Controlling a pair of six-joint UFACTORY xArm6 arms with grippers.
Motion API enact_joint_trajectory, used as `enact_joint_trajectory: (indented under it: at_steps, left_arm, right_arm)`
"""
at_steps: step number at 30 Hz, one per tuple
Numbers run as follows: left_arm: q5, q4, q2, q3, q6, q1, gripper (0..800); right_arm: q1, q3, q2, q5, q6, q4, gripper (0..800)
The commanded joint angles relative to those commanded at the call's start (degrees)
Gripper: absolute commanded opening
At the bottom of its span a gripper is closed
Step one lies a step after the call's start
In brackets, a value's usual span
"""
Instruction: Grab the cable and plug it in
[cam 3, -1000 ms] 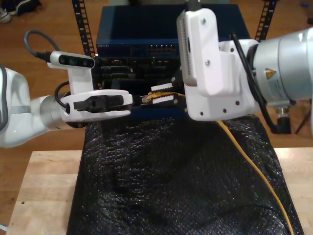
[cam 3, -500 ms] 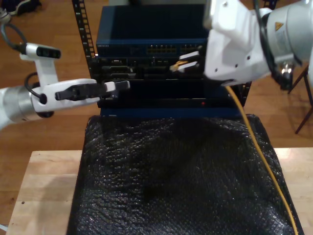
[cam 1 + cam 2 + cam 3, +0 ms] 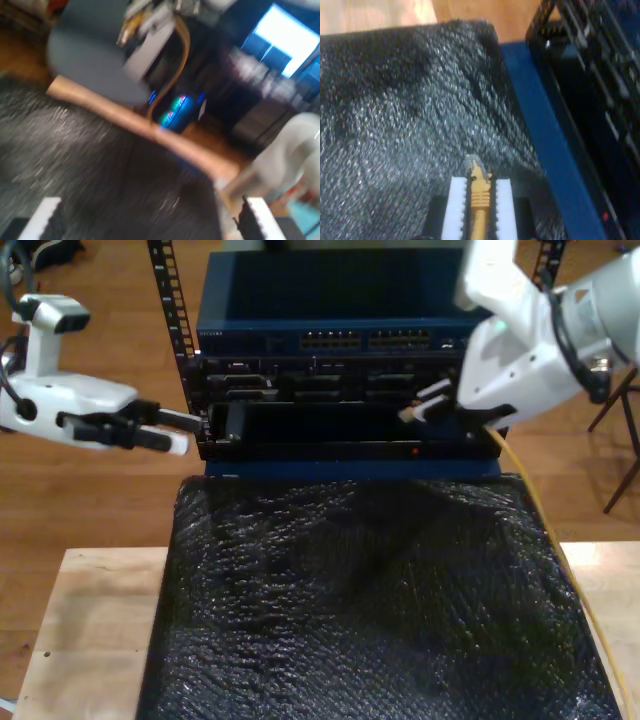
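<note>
Second hand [image 3: 479, 200] clamped on cable [image 3: 479, 187] plug, first hand [image 3: 150, 220] spread wide, empty

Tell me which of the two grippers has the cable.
My second gripper, at the exterior view's right: the cable is pinched between its jaws. My first gripper is open, holding nothing.

Rack of network gear behind a covered wooden table

A black textured mat [image 3: 370, 610] covers most of the light wooden table [image 3: 90, 640], leaving bare wood at the exterior view's left and right edges. Behind the mat's far edge stands a dark rack [image 3: 330, 370] of blue and black equipment [image 3: 300, 300]; its blue unit carries a row of small ports [image 3: 370, 340], and a red light [image 3: 416, 451] glows low on the front. The floor [image 3: 90, 490] around it is brown wood.
</note>
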Motion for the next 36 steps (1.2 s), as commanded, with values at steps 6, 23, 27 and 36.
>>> enact_joint_trajectory:
  at_steps: [6, 23, 27, 36]
  left_arm:
    - [-2.0, 10.2, 0.0, -3.1, 6.7, 3.0, 797]
    - [-1.4, 34.8, -2.7, -1.8, 40.2, 25.1, 798]
    - [-0.1, 38.2, -3.8, 0.8, 47.9, 31.6, 799]
    - [0.4, 44.0, -7.4, 10.3, 61.5, 41.3, 799]
  right_arm:
    - [-0.1, 0.1, 1.0, 0.9, 2.4, -5.8, 0]
    - [-0.2, -0.2, 3.0, 2.1, 3.2, -6.9, 0]
    - [-0.3, -0.2, 3.3, 2.1, 3.7, -6.9, 0]
    - [-0.4, 0.0, 3.3, 2.7, 3.8, -7.0, 0]
